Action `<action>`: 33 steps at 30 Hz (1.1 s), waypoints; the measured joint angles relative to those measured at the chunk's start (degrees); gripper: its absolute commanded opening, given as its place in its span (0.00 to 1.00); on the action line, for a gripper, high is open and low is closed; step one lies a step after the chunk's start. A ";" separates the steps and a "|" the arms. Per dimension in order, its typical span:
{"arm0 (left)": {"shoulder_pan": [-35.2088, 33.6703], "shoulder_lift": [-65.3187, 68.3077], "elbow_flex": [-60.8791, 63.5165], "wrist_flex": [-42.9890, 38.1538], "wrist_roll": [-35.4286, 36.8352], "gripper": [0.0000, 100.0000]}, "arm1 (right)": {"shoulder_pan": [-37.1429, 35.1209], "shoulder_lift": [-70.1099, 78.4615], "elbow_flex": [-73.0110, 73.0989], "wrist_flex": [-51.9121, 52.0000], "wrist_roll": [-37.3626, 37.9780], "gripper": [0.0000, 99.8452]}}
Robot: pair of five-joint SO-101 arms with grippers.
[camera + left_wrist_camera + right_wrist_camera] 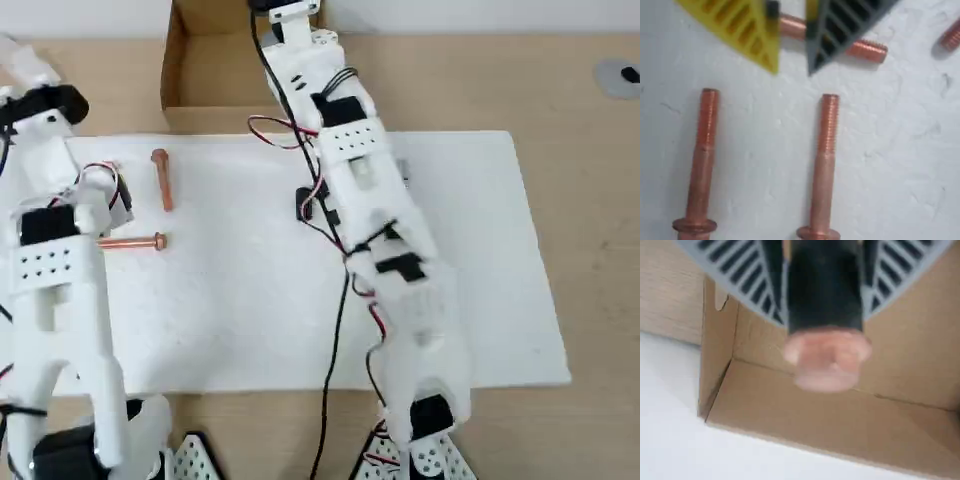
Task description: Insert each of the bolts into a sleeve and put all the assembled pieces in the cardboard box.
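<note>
You have the black sleeve [825,285] clamped between the grey fingers [740,270] of your right gripper [825,315]. A copper bolt head [827,362] pokes out of the sleeve's end. The piece hangs over the open cardboard box [805,415], with the box's brown floor and walls behind it.

In the high view your right arm [370,190] stretches diagonally from its base at the near edge, across the mat, to the box [185,80] at the far side. Red and black cables run along it.

Your left arm [60,290] stands over the left end of the mat. Your left gripper [792,62] hangs low over the mat, jaws a narrow gap apart and holding nothing. The yellow finger [740,25] and the dark grey finger [840,25] stand over one lying bolt [867,50] that runs crosswise behind them. You cannot tell from here whether they touch it.

Two more bolts [702,160] [824,165] lie side by side and parallel near the fingertips, threaded ends toward the gripper. A fourth bolt [952,35] shows at the frame's edge.

From above, one loose bolt [162,180] lies beside your left arm with its head toward the box. Another [135,241] lies crosswise, one end hidden under the arm.

All of this rests on a white mat [250,300] spread over a light wooden table [590,200]. The box sits just beyond the mat's far edge, and a grey disc [618,77] lies on the wood at the far right corner.
</note>
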 measured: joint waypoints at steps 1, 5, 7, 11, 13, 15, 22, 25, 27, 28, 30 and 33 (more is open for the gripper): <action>0.00 0.44 -0.35 0.00 -0.18 0.05 | 0.00 2.46 -2.37 0.00 0.00 0.01; 0.00 1.85 -1.14 0.00 -1.32 0.05 | 0.00 11.08 -11.87 2.64 0.00 0.01; 0.00 2.02 -1.14 0.00 -1.41 0.05 | 0.09 14.77 -16.79 4.66 -0.53 0.01; 0.00 2.11 -1.14 0.00 -1.41 0.05 | 0.62 20.57 -25.93 8.00 -2.02 0.01; 0.00 2.11 -1.14 0.00 -1.41 0.05 | 0.97 23.03 -29.63 9.32 -2.02 0.01; 0.00 2.11 -1.14 0.00 -1.41 0.05 | 1.58 25.32 -32.26 10.55 -2.02 0.01; 0.00 2.11 -1.14 0.00 -1.41 0.05 | 2.73 28.84 -36.57 15.30 -2.02 0.02; 0.00 2.11 -1.14 0.00 -1.41 0.05 | 2.64 28.84 -36.75 16.35 -2.02 0.08; 0.00 2.11 -1.14 0.00 -1.41 0.05 | 2.64 28.84 -36.75 16.44 -1.32 0.12; 0.00 2.11 -1.14 0.00 -1.41 0.05 | 2.64 28.84 -36.75 16.53 -1.05 0.13; 0.00 2.11 -1.14 0.00 -1.41 0.05 | 2.64 28.84 -36.75 17.14 -0.44 0.14; 0.00 2.11 -1.14 0.00 -1.41 0.05 | 2.64 28.75 -38.07 19.25 -0.35 0.16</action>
